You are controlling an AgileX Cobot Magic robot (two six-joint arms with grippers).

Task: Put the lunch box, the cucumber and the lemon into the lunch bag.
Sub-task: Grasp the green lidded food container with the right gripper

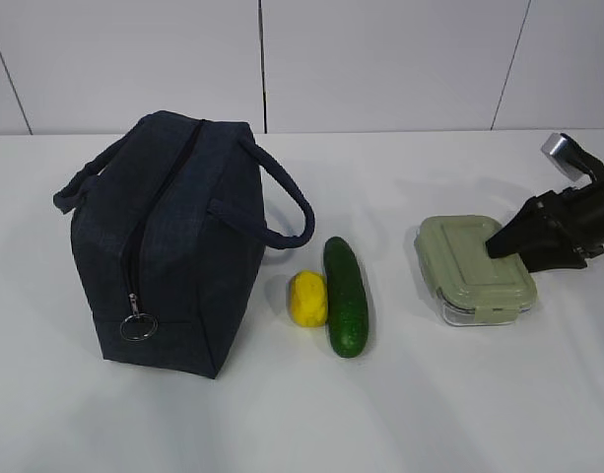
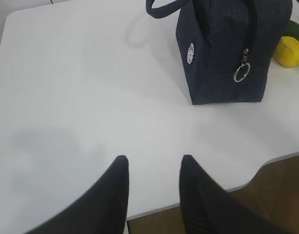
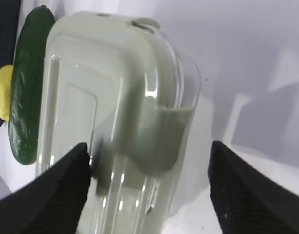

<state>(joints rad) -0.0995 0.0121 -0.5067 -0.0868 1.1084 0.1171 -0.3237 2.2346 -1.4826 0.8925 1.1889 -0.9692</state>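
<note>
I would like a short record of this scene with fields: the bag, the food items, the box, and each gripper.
lunch bag: upright on the table, zipper appears closed
lemon: on the table, right of the bag, beside the cucumber
cucumber: lying between lemon and lunch box
lunch box: on the table, lid on
right gripper: open, one finger over the lid, the other beside the box
left gripper: open, empty, over bare table

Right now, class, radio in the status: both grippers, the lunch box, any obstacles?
Left gripper open, empty, short of the lunch bag. Right gripper open, at the right edge of the lunch box. Bag zipper looks closed.
</note>
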